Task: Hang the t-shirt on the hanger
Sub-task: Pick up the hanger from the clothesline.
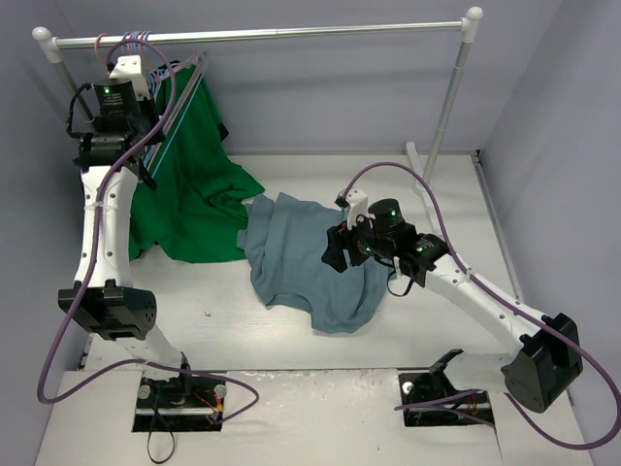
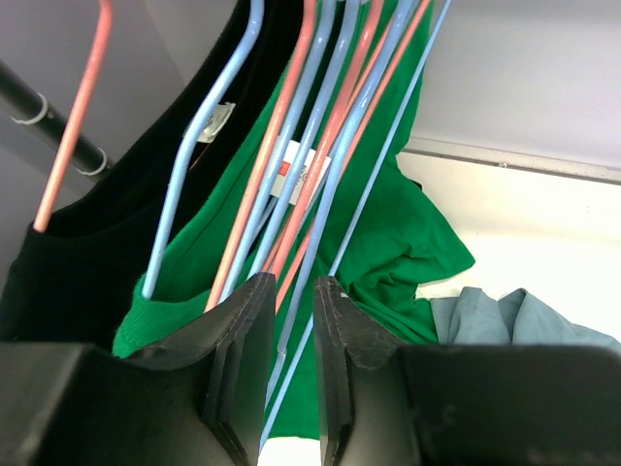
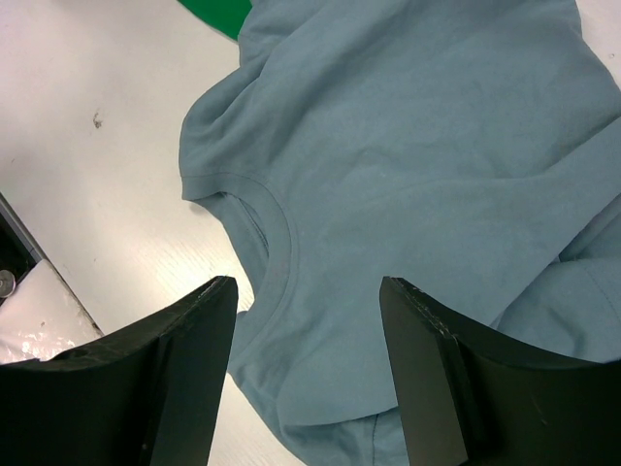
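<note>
The grey-blue t-shirt (image 1: 301, 262) lies crumpled on the table's middle, its round neck visible in the right wrist view (image 3: 408, 146). My right gripper (image 1: 335, 254) hovers well above it, its jaws (image 3: 309, 291) wide open and empty. My left gripper (image 1: 155, 89) is raised at the rail's left end among the hanging wires. Its jaws (image 2: 294, 291) are drawn to a narrow gap with the light-blue hanger (image 2: 315, 223) wire running between them. The hanger (image 1: 175, 116) still hangs from the rail.
A metal rail (image 1: 262, 34) spans the back on two posts. A bright green shirt (image 1: 189, 184) hangs at its left and drapes onto the table beside the t-shirt. A black garment (image 2: 87, 252) and pink hangers (image 2: 73, 116) hang there too.
</note>
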